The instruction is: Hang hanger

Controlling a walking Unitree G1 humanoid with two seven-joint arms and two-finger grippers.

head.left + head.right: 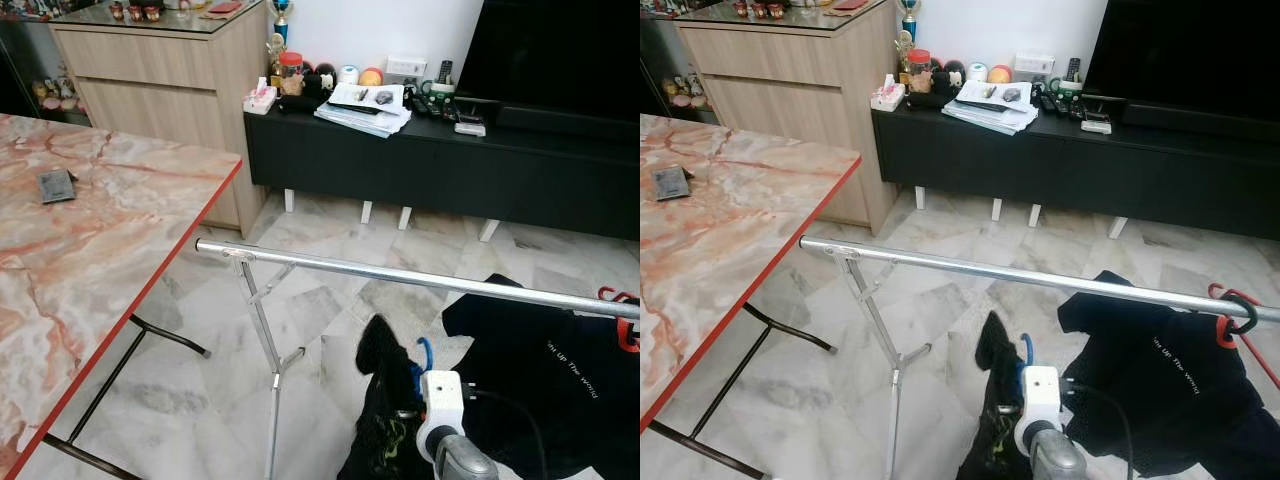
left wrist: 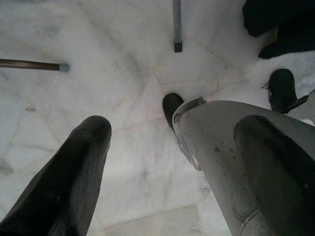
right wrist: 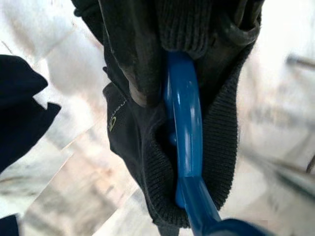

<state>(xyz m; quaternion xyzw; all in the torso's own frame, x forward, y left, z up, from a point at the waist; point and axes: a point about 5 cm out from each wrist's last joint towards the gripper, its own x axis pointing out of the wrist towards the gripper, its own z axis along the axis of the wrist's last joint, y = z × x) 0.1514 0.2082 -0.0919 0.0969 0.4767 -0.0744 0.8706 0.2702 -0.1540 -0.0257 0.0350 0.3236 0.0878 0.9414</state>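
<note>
We see a pale marble-tiled floor [image 1: 330, 330] spread beneath everything, with a long black low cabinet [image 1: 440, 170] against the far wall and a pink-veined marble-patterned table with a red edge [image 1: 90, 260] on our left. Across the middle runs a horizontal silver metal clothes rail [image 1: 400, 275] on a crossed folding leg, and at its right end a black T-shirt with white lettering [image 1: 1160, 390] already hangs from a red hanger [image 1: 1230, 320] hooked over the bar. Below the rail, near its middle, our right pincer [image 1: 400, 400] holds up a black knitted garment [image 1: 385, 400] on a blue plastic hanger [image 3: 184, 128]; the blue hook pokes out through the ribbed collar, under the rail and not over it. We cannot tell how wide the right pincer's fingers stand, since the cloth covers them. Our left pincer [image 2: 167, 162] points down at the floor, its two black fingers [image 2: 74, 172] spread apart and holding nothing.
</note>
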